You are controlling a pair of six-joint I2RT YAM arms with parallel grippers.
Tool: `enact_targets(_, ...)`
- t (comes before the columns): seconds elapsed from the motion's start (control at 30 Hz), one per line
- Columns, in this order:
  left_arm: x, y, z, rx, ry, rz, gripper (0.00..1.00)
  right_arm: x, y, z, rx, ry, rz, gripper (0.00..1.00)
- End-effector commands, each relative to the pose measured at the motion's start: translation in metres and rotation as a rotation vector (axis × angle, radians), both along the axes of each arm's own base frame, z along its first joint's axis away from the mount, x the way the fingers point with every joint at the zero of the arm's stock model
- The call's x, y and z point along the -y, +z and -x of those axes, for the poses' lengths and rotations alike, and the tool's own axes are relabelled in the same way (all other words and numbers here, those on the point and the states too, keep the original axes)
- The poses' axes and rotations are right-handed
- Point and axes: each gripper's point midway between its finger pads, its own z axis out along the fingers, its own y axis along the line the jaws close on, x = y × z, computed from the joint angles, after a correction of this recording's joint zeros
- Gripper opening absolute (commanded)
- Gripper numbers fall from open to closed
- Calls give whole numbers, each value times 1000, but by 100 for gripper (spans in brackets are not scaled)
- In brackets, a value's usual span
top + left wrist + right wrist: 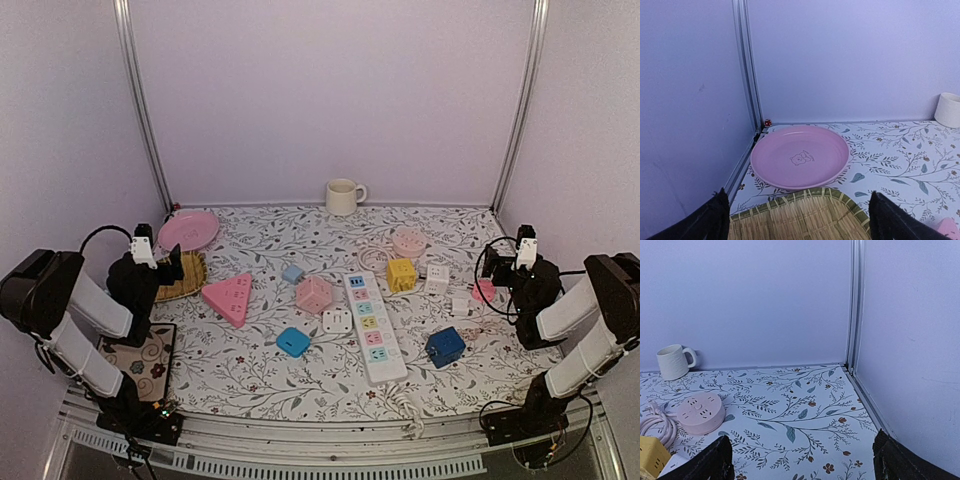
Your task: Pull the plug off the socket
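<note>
A long white socket strip (372,325) with coloured outlets lies mid-table, its cord running off the near edge. Around it sit a yellow cube socket (401,274), a white cube (437,278), a round pink socket (408,243) (701,413) with a coiled white cord (655,422), and a small white adapter (337,321). No plug seated in a socket is clear enough to pick out. My left gripper (160,262) (800,220) hangs open over a bamboo tray (795,220). My right gripper (505,270) (802,460) is open at the far right, holding nothing.
A pink plate (188,230) (800,157) lies behind the tray. Loose pieces: pink triangle (229,297), pink hexagon (313,294), light blue block (293,341), dark blue block (445,346), small pink piece (484,290). A white mug (343,196) stands by the back wall. A patterned mat (140,350) lies near left.
</note>
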Motion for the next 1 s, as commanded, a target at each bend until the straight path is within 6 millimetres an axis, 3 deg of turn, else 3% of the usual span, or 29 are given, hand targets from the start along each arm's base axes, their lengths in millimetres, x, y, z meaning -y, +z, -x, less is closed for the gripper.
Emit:
enact_targets(0.0,-1,6,-2,18,-4,2,97,1,4,-5,11,2,-2,99)
enact_targets(0.97,-1,6,-2,17,-4,3,97,1,4,-5,11,3,-2,99)
